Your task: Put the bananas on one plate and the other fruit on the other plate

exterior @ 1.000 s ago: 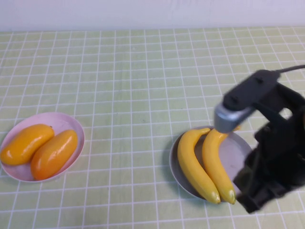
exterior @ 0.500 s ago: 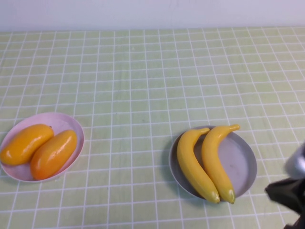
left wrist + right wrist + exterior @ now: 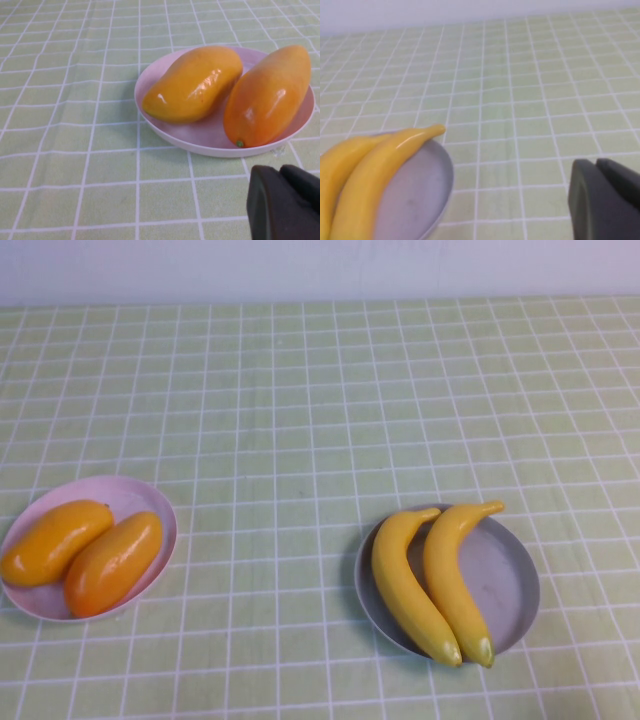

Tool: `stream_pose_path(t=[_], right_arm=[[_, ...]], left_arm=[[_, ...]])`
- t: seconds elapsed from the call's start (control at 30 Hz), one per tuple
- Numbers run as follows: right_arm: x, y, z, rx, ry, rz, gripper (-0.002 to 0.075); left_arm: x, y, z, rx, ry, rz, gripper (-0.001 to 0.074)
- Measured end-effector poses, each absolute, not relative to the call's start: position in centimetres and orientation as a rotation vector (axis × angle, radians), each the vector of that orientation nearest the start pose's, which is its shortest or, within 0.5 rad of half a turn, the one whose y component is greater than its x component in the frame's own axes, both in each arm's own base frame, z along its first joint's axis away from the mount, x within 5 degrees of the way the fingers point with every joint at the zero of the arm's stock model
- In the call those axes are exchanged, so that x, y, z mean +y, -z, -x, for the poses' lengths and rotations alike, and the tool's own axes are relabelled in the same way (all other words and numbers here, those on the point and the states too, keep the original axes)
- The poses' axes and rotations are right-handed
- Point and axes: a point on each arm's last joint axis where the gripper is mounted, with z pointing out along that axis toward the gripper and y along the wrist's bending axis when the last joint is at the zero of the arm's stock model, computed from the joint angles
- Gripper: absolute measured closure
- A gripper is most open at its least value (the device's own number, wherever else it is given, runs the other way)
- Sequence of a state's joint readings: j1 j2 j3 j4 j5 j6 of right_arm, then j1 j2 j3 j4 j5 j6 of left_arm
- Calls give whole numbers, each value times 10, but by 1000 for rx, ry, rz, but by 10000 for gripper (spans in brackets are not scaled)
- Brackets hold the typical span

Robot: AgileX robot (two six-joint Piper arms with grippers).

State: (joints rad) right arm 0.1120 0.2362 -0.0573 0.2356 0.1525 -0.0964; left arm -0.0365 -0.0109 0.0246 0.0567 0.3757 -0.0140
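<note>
A staged test bench, by the look of it: the counter [image 3: 320, 390] wears a green checked cloth against a blank pale wall [image 3: 320, 265], with glossy prop-like fruit. The left tool [image 3: 285, 202] and right tool [image 3: 605, 200] are held raised above the counter, out of the high view.

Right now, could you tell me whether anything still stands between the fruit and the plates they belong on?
Nothing visible does: both bananas already lie on the grey-blue plate and both mangoes on the pink plate. Left gripper and right gripper sit withdrawn.
</note>
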Motion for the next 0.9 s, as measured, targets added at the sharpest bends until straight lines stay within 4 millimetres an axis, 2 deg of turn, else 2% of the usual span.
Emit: stream_pose_path(t=[0.27,0.4,0.7,0.9], right_arm=[[6,-196,-56,1676,-140,-25,741],[6,-189,-56,1689,-134,-22,741],[6,-187,-56,1706,-135,-18,741],[6,-178,-54,1801,-68,54,741]], left_arm=[[0,-172,-53,1872,-21,-56,732],[0,-172,-52,1870,-21,-56,732],[0,-172,-52,1870,-21,-56,732],[0,-172,-52,1870,-21,-56,732]])
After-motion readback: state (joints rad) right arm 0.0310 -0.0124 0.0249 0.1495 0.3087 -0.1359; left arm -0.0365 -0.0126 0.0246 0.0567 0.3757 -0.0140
